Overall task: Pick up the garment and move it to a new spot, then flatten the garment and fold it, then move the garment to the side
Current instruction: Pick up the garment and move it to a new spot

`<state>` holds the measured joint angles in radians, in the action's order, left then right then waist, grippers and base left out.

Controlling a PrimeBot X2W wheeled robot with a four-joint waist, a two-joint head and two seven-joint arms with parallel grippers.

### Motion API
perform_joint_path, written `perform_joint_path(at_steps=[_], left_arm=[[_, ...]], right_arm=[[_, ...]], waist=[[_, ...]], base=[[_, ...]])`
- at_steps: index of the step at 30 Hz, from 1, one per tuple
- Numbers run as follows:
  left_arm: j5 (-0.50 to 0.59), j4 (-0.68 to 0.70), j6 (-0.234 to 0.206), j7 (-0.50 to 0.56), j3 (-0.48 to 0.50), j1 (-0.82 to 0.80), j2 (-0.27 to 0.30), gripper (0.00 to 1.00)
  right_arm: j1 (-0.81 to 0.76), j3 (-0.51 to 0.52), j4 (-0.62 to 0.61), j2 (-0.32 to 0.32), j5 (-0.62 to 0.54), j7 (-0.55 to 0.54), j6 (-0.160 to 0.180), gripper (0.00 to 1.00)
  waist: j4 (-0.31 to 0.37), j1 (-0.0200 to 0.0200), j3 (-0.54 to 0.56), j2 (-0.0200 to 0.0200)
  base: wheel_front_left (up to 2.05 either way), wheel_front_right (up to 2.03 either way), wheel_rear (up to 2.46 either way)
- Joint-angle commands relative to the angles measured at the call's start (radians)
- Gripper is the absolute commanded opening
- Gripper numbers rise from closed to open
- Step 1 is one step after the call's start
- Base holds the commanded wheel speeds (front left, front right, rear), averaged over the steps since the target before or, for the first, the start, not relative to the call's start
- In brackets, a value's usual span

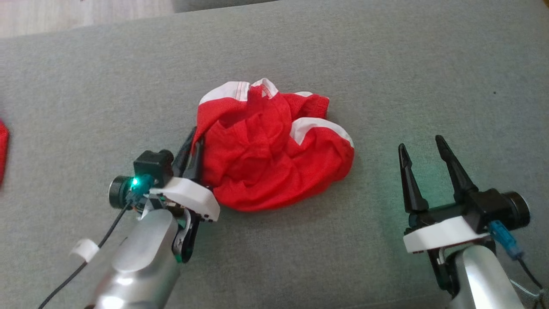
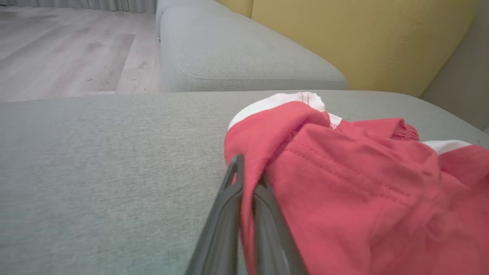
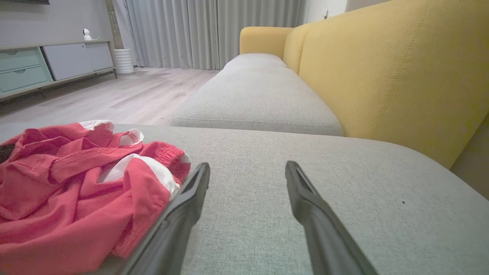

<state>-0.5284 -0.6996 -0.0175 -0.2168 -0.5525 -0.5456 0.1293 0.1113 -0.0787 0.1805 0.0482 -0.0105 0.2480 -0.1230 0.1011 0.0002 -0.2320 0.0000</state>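
Head view has the red garment, white-trimmed and crumpled, lying at the centre of the frame on the grey sofa seat. At lower left, the left gripper is closed on the heap's left edge, a fold of red cloth pinched between its 2 fingers. The bulk lies to the right of those jaws, its longer span running across the frame. At lower right, the right gripper stands wide open and empty, apart from the cloth's right edge, and the left gripper is about to let the cloth go.
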Motion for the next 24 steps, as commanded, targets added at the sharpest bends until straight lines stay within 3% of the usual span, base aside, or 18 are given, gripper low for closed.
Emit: perform_joint_path(at_steps=[1, 10, 18, 24], left_arm=[[0.008, 0.019, -0.002, -0.016, 0.035, -0.034, 0.023, 1.0], [0.042, 0.099, 0.003, -0.044, 0.081, 0.047, 0.065, 1.0], [0.064, 0.312, -0.057, -0.045, 0.168, 0.298, 0.124, 1.0], [0.051, 0.41, -0.11, -0.045, 0.188, 0.444, 0.122, 1.0]], right_arm=[[0.025, -0.019, -0.025, 0.002, -0.006, 0.013, -0.008, 1.0], [0.023, -0.024, -0.007, 0.002, -0.004, 0.012, -0.008, 1.0], [-0.037, 0.001, 0.002, 0.002, 0.011, -0.007, -0.008, 1.0], [-0.1, 0.0, -0.004, 0.002, 0.018, -0.015, -0.008, 1.0]], waist=[[-0.009, -0.0002, 0.003, 0.0], [-0.032, -0.0002, 0.087, 0.0], [-0.058, -0.0002, 0.203, 0.0], [-0.083, -0.0002, 0.243, 0.0]], base=[[0.0, 0.0, 0.0], [0.0, 0.0, 0.0], [0.0, 0.0, 0.0], [0.0, 0.0, 0.0]])
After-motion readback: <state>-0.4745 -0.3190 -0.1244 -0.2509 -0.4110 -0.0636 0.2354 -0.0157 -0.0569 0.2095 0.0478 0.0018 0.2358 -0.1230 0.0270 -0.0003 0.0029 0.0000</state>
